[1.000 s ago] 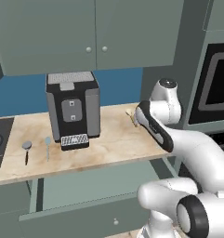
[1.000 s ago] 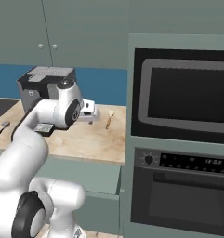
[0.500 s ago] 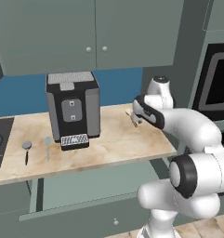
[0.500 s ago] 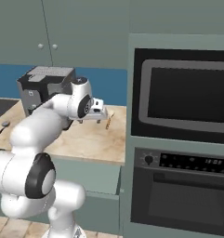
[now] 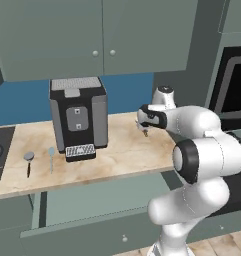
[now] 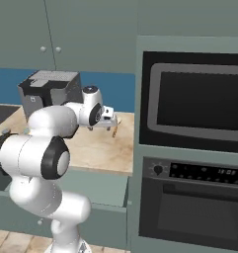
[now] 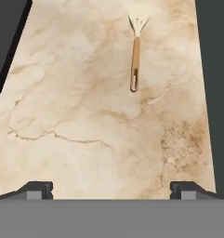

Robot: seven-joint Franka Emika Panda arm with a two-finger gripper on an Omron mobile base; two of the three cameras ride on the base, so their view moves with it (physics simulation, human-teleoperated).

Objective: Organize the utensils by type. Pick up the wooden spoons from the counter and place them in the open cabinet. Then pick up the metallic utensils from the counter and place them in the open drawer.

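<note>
Hand view: gripper spread wide over marbled counter, slim pale-bowled wooden spoon ahead.

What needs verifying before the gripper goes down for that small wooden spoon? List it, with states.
1. Gripper open and empty: ok, tips stand wide apart.
2. Small wooden spoon in sight and lying flat on the counter: ok.
3. Gripper centred over the spoon: not ok, it lies ahead, toward the top of the hand view.
4. Space around the spoon free: ok, bare stone on all sides.
5. Coffee machine clear of the arm's path: ok, off to the side.
6. Cabinet open to receive it: cannot tell.
</note>
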